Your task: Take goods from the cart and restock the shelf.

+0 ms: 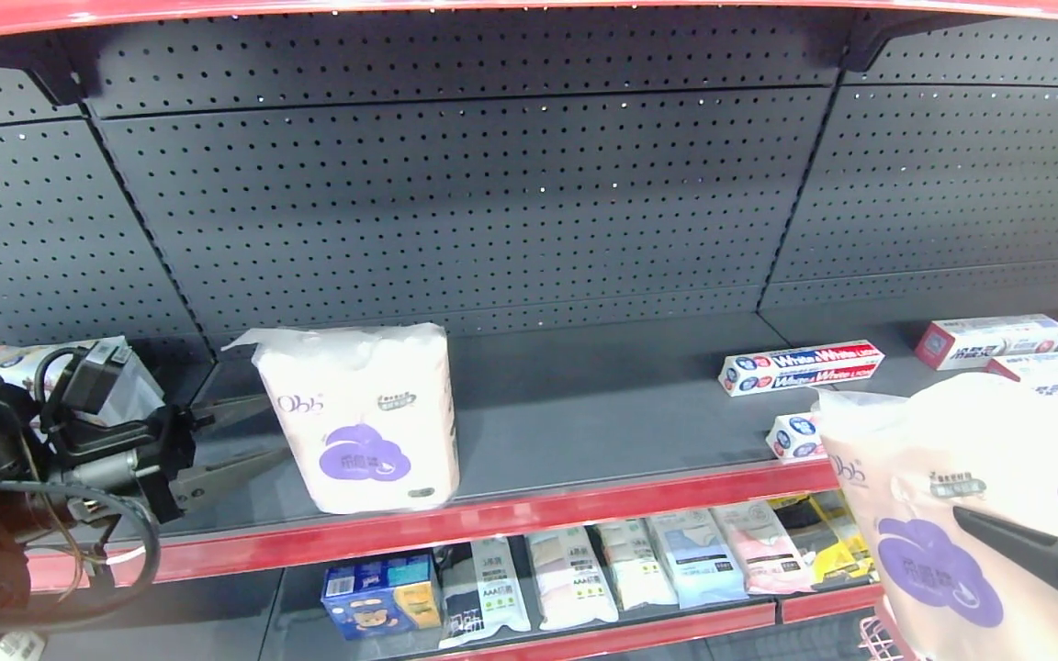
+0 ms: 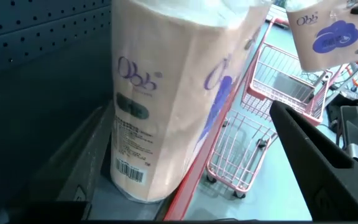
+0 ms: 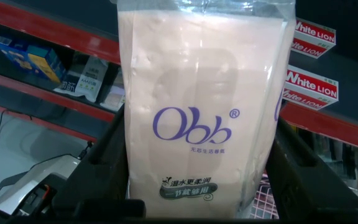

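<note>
A white toilet-paper pack [image 1: 359, 422] with a purple cloud print stands upright on the dark shelf [image 1: 584, 413], close to its red front edge. My left gripper [image 1: 263, 430] is open at the pack's left side, its tips level with that side. In the left wrist view the same pack [image 2: 166, 106] stands between the spread fingers [image 2: 319, 155] of that gripper [image 2: 188, 112]. At the lower right, in front of the shelf, my right gripper [image 1: 979, 523] is shut on a second such pack [image 1: 942, 496]. The right wrist view shows this pack [image 3: 197, 124] clamped in the gripper [image 3: 201, 118].
Toothpaste boxes [image 1: 800, 365] [image 1: 988, 338] lie on the shelf's right part, with one small box [image 1: 795, 436] at the front edge. The stretch between the standing pack and those boxes is bare. Bagged goods [image 1: 584, 578] fill the lower shelf. A pink cart [image 2: 253, 149] stands on the floor beside it.
</note>
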You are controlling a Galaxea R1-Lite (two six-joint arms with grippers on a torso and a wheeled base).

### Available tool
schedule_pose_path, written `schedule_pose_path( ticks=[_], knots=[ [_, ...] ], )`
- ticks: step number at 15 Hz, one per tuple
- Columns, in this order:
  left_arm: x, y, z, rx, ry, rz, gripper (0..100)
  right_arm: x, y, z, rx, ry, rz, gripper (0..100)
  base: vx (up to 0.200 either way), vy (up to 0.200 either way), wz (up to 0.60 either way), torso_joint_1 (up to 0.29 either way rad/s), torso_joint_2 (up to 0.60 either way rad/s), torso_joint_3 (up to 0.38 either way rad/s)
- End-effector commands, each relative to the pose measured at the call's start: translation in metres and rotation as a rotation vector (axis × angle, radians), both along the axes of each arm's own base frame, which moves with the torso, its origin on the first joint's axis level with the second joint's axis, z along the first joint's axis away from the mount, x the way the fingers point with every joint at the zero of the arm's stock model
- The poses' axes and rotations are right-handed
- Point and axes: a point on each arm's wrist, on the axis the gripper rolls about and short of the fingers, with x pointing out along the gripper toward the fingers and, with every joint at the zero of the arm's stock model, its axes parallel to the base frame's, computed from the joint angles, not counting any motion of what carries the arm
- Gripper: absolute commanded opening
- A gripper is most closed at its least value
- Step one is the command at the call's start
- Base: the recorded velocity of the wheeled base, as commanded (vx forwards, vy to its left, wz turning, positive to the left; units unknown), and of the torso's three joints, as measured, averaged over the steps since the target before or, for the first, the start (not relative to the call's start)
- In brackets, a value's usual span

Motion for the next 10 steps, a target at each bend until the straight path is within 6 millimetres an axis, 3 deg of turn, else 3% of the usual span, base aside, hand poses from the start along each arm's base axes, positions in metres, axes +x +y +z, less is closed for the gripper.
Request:
schedule_pose_path(
  ticks=[1, 4, 10],
  knots=[
    [-0.002, 0.001, 0.002, 0.001, -0.005, 0.005, 100, 0.000, 0.000, 0.000, 0.001, 0.002, 0.001, 0, 0.000, 0.000, 0.00, 0.000, 0.00, 0.000],
    [-0.010, 0.014, 0.011, 0.008, -0.037, 0.018, 100, 0.002, 0.000, -0.002, 0.000, 0.013, 0.001, 0, 0.000, 0.000, 0.00, 0.000, 0.00, 0.000],
    [-0.047, 0.026, 0.019, 0.008, -0.034, 0.077, 100, 0.009, 0.000, -0.003, -0.001, 0.036, 0.003, 0, 0.000, 0.000, 0.00, 0.000, 0.00, 0.000]
  ],
)
